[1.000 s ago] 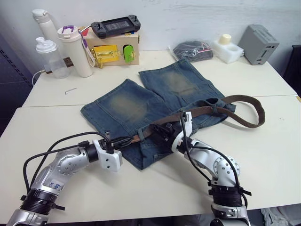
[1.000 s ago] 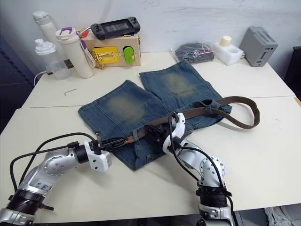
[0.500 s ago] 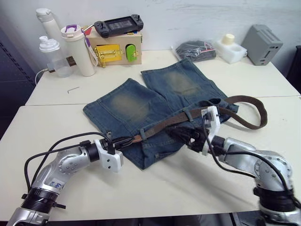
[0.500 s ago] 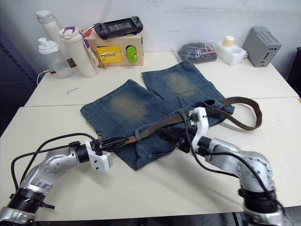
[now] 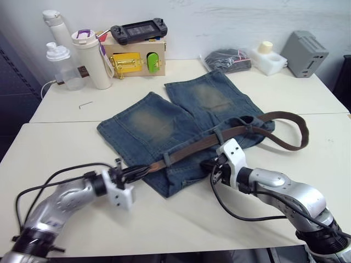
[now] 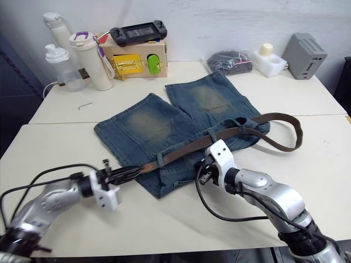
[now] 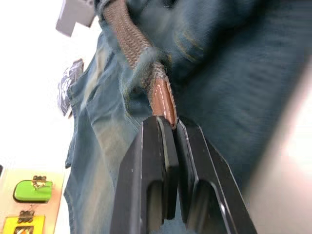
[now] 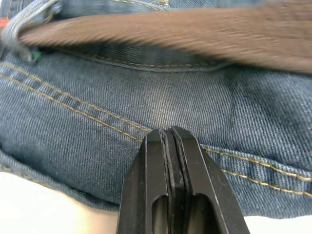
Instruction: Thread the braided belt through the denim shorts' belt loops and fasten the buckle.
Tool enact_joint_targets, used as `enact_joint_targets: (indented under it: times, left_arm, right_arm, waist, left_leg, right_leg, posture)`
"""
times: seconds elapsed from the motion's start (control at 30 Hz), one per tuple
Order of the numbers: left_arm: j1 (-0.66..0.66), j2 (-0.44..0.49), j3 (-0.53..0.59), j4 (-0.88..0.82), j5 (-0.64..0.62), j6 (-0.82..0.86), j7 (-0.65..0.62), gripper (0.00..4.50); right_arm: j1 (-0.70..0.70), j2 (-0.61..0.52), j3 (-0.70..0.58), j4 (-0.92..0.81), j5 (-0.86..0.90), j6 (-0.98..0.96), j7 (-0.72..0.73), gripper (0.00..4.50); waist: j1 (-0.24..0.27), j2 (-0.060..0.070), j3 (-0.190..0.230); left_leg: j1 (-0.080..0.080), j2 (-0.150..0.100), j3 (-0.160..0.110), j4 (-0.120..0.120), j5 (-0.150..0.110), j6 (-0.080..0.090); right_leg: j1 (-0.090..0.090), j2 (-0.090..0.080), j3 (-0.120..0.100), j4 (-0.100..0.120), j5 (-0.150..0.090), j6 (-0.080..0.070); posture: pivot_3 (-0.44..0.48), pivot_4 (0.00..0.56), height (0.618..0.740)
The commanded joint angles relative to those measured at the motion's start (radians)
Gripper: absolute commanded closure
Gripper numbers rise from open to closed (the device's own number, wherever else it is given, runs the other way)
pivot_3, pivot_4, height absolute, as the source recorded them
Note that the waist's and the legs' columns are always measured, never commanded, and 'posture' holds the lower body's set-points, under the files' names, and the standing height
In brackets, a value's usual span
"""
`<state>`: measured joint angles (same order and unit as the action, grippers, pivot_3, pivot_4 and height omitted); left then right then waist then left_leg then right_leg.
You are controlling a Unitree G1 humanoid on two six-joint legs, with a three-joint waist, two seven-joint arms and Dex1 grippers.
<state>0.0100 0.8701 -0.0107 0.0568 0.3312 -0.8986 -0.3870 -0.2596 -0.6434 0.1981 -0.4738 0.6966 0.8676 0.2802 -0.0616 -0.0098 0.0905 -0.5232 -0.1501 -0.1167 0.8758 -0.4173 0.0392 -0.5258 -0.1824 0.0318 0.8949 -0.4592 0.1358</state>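
Observation:
The denim shorts [image 5: 148,118] lie flat on the white table [image 5: 60,145], waistband toward me. The braided belt [image 5: 192,147] runs along the waistband under a belt loop [image 5: 218,133] and curves off in a loose bow past the shorts' right side [image 5: 299,134]. My left gripper [image 5: 143,170] is shut on the belt's smooth brown tip [image 7: 165,102], just beyond the leftmost belt loop [image 6: 159,160]. My right gripper [image 5: 211,167] is shut on a pinch of the denim [image 8: 161,105] just below the belt. The buckle is hidden.
Along the far edge stand bottles [image 5: 90,57], a wooden box with a yellow latch [image 5: 134,57] and a game console [image 5: 137,30] on it, a black bag [image 5: 225,57], a white holder [image 5: 269,55] and a grey box [image 5: 306,52]. A small hex key [image 5: 83,104] lies left.
My right gripper has swung from the belt on the waistband to the denim just below it. My left gripper has drawn the belt tip slightly left and toward me.

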Motion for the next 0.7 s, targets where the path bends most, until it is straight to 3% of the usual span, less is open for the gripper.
enact_joint_targets:
  times: [0.03,0.17,0.3,0.47,0.67,0.7]
  left_arm:
    - [0.148,0.12,0.102,0.212,0.129,-0.162,0.087,4.5]
    - [0.29,0.278,0.203,0.497,0.279,-0.313,0.286,4.5]
    - [0.382,0.434,0.193,0.756,0.434,-0.326,0.552,4.5]
    - [0.366,0.49,0.131,0.846,0.45,-0.364,0.707,4.5]
    - [0.276,0.459,0.115,0.654,0.081,-0.389,0.54,2.07]
    - [0.28,0.465,0.092,0.544,-0.057,-0.341,0.485,1.65]
  right_arm:
    - [0.016,0.02,0.003,0.03,-0.023,0.056,0.013,4.41]
    - [-0.007,0.049,-0.013,0.049,-0.041,0.07,0.027,4.41]
    - [-0.021,0.073,-0.016,0.066,-0.061,0.077,0.044,4.41]
    - [-0.033,0.096,-0.02,0.083,-0.082,0.078,0.067,4.41]
    - [-0.055,0.119,-0.043,0.098,-0.1,0.08,0.087,4.5]
    - [-0.06,0.121,-0.048,0.101,-0.103,0.081,0.089,4.5]
  waist:
    - [0.002,0.0,-0.001]
    - [0.002,0.001,-0.002]
    - [0.0,0.0,-0.002]
    - [0.008,-0.001,-0.003]
    - [0.03,-0.001,-0.001]
    - [0.034,-0.002,-0.001]
  left_leg:
    - [0.001,0.0,0.001,-0.001,0.0,0.0]
    - [0.004,0.001,0.005,-0.003,0.0,0.0]
    - [0.004,0.005,0.012,-0.004,-0.001,0.0]
    - [0.007,0.005,0.013,-0.004,-0.003,0.0]
    - [0.007,0.005,0.012,0.003,-0.006,0.002]
    - [0.007,0.005,0.012,0.005,-0.007,0.002]
  right_leg:
    - [0.0,0.0,0.0,-0.001,0.0,0.0]
    - [-0.001,0.0,0.001,-0.001,0.0,0.0]
    - [-0.005,0.0,0.002,0.0,0.0,0.0]
    - [-0.006,0.0,0.001,0.005,0.0,0.0]
    - [-0.008,0.0,0.0,0.007,0.0,0.0]
    - [-0.008,0.0,0.0,0.007,0.0,0.0]
  posture:
    - [0.0,0.15,0.645]
    - [0.0,0.15,0.645]
    - [0.0,0.15,0.645]
    - [0.0,0.15,0.645]
    - [0.0,0.15,0.645]
    - [0.0,0.15,0.645]
